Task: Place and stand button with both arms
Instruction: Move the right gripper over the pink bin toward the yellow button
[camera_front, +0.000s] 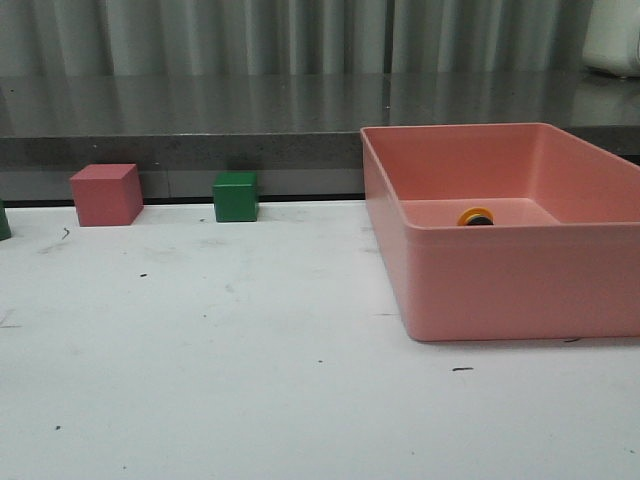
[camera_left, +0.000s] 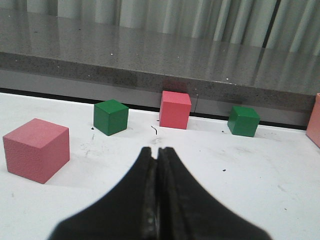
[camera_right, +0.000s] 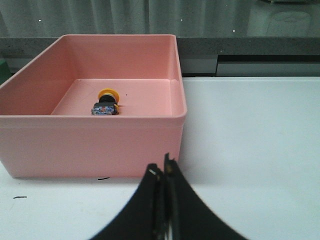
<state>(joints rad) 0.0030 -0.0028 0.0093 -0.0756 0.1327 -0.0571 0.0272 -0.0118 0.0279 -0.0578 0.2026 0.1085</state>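
Only the fingertips of the left gripper (camera_left: 158, 165) and the right gripper (camera_right: 164, 172) are seen, each formed of two matte black, wedge-shaped fingers that are broad at the base, tapered to a narrow tip, and marked by pale scuffs along their inner edges.

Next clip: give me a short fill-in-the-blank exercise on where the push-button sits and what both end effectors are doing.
1. The yellow-capped push-button lies inside the ____ plastic bin.
2. The left end effector is ____ and holds nothing.
3. The right end effector is outside the bin and is ____.

Missing words: pink; shut; shut
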